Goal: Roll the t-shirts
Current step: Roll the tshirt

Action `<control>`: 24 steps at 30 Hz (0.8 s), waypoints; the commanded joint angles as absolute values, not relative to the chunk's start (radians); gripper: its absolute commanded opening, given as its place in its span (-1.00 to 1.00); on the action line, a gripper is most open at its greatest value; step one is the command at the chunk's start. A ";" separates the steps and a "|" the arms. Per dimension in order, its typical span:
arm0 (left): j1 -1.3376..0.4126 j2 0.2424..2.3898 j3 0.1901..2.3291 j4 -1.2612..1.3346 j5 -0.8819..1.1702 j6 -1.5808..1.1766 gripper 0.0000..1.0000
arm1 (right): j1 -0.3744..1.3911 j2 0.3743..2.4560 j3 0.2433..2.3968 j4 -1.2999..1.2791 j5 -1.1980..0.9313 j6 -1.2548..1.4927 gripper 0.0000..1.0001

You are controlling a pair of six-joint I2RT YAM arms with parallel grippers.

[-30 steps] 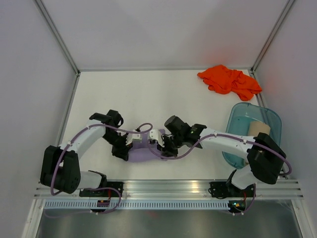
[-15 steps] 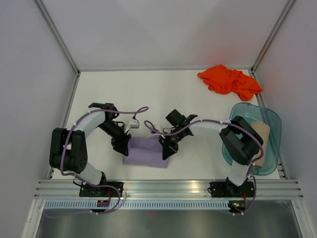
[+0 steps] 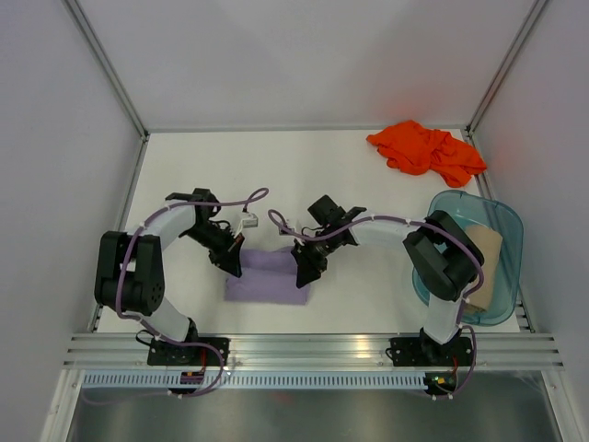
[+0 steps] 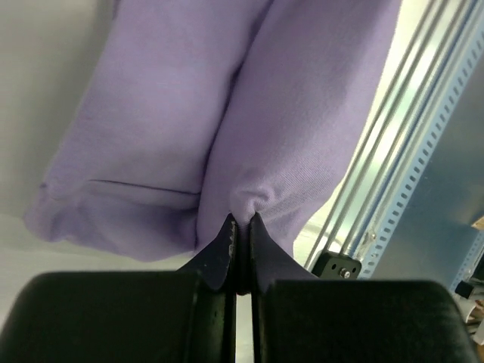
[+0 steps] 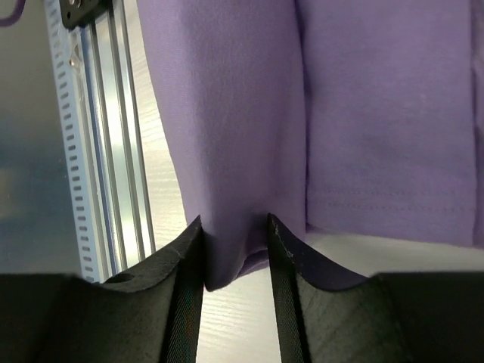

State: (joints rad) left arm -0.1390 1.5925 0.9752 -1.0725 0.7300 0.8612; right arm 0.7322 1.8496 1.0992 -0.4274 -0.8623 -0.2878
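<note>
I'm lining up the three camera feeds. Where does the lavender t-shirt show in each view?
Top external: the lavender t-shirt lies in the lower half, just left of centre.
Left wrist: it fills the upper frame, pinched by the left gripper.
Right wrist: it fills the top, with a fold between the open fingers of the right gripper.
Shared landmark: the slotted aluminium rail, visible in all three views.

Soft matt knit cloth, lavender t-shirt [image 4: 151, 113]; translucent glossy plastic tub [image 3: 442, 226]; smooth matt table [image 3: 276, 175]; ribbed metal rail [image 3: 313, 350]
</note>
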 commanded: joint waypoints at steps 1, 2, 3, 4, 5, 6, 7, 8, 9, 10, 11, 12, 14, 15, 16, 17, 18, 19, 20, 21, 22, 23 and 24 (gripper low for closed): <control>-0.106 1.643 0.974 -0.970 0.669 0.779 -0.95 | 0.706 1.835 1.063 -0.316 -0.883 -0.207 -0.14; -0.104 1.660 0.982 -0.960 0.669 0.756 -0.95 | 0.707 1.845 1.051 -0.243 -0.896 -0.172 -0.14; -0.103 1.667 0.983 -0.947 0.667 0.749 -0.95 | 0.707 1.851 1.033 -0.206 -0.897 -0.129 -0.15; -0.103 1.678 0.985 -0.939 0.661 0.729 -0.95 | 0.707 1.859 1.026 -0.152 -0.894 -0.070 -0.16; -0.103 1.684 0.985 -0.931 0.654 0.723 -0.95 | 0.707 1.873 1.023 -0.141 -0.885 -0.049 -0.29; -0.101 1.690 0.982 -0.927 0.643 0.719 -0.95 | 0.709 1.879 1.020 -0.134 -0.858 -0.034 -0.44; -0.098 1.693 0.976 -0.916 0.623 0.710 -0.95 | 0.706 1.884 1.019 -0.121 -0.844 -0.009 -0.62; -0.092 1.704 0.973 -0.910 0.612 0.704 -0.95 | 0.704 1.888 1.009 -0.111 -0.836 -0.003 -0.93; -0.078 1.710 0.973 -0.907 0.603 0.700 -0.95 | 0.701 1.891 1.006 -0.097 -0.835 0.032 -0.99; -0.069 1.715 0.973 -0.899 0.583 0.698 -0.95 | 0.689 1.896 1.005 -0.091 -0.839 0.067 -1.00; -0.061 1.721 0.971 -0.891 0.569 0.695 -0.95 | 0.681 1.904 1.002 -0.086 -0.844 0.083 -1.00; -0.043 1.730 0.971 -0.881 0.551 0.690 -0.95 | 0.673 1.907 0.997 -0.084 -0.842 0.106 -0.99; -0.028 1.738 0.974 -0.841 0.502 0.677 -0.95 | 0.647 1.922 0.989 -0.071 -0.822 0.145 -0.99; -0.026 1.743 0.977 -0.838 0.494 0.676 -0.95 | 0.641 1.928 0.991 -0.069 -0.812 0.153 -0.99; -0.026 1.741 0.989 -0.839 0.497 0.676 -0.91 | 0.634 1.936 0.996 -0.075 -0.805 0.161 -1.00; -0.026 1.738 0.995 -0.841 0.502 0.678 -0.86 | 0.630 1.950 1.011 -0.083 -0.802 0.166 -0.99; -0.026 1.726 0.999 -0.841 0.503 0.680 -0.80 | 0.630 1.954 1.018 -0.095 -0.801 0.167 -0.99; -0.026 1.717 1.006 -0.841 0.508 0.690 -0.61 | 0.630 1.959 1.028 -0.115 -0.796 0.167 -0.99; -0.026 1.709 1.012 -0.847 0.511 0.698 -0.50 | 0.630 1.960 1.046 -0.126 -0.789 0.163 -0.99; -0.026 1.698 1.019 -0.850 0.514 0.709 -0.42 | 0.632 1.962 1.055 -0.139 -0.784 0.153 -0.99; -0.026 1.668 1.031 -0.856 0.529 0.730 -0.32 | 0.630 1.960 1.068 -0.168 -0.784 0.146 -1.00; -0.026 1.649 1.038 -0.857 0.538 0.741 -0.28 | 0.630 1.962 1.090 -0.181 -0.779 0.141 -1.00; -0.026 1.632 1.049 -0.861 0.555 0.744 -0.24 | 0.630 1.963 1.100 -0.199 -0.781 0.141 -0.99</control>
State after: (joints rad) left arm -0.0406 1.7100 0.9962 -0.9062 0.6098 0.6884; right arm 0.6506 1.9434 1.0512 -0.1204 -0.8486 0.1532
